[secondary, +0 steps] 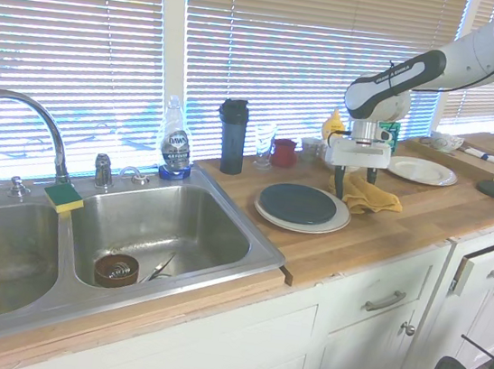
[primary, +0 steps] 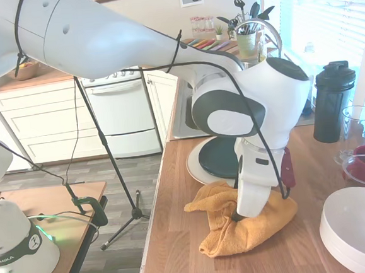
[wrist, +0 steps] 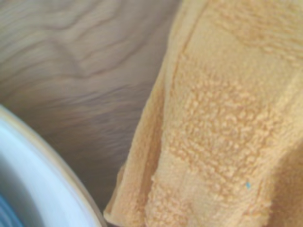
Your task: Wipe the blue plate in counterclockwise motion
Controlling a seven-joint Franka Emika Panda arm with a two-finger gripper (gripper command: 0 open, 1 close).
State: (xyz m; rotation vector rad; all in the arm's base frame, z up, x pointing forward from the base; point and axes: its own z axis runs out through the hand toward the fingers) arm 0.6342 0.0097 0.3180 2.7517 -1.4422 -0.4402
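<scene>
The blue plate (secondary: 299,203) lies on a larger cream plate (secondary: 267,213) on the wooden counter. In the first exterior view the blue plate (primary: 221,157) is partly hidden behind the arm's wrist. Just beside the plates lies a crumpled orange towel (primary: 231,234), (secondary: 380,200). My gripper (secondary: 354,184) points straight down onto the towel, open, with its fingers (secondary: 339,186) standing apart on either side of a fold. The wrist view shows the orange towel (wrist: 222,123) close up, the cream plate's rim (wrist: 33,170) and a sliver of the blue plate (wrist: 4,210).
A stack of white bowls (primary: 360,230) sits near the counter's front right. Behind the towel stand a dark bottle (primary: 333,102), a clear jug (primary: 359,126) and a red cup (secondary: 283,151). A white plate (secondary: 422,171) lies further along the counter. The sink (secondary: 159,228) is past the plates.
</scene>
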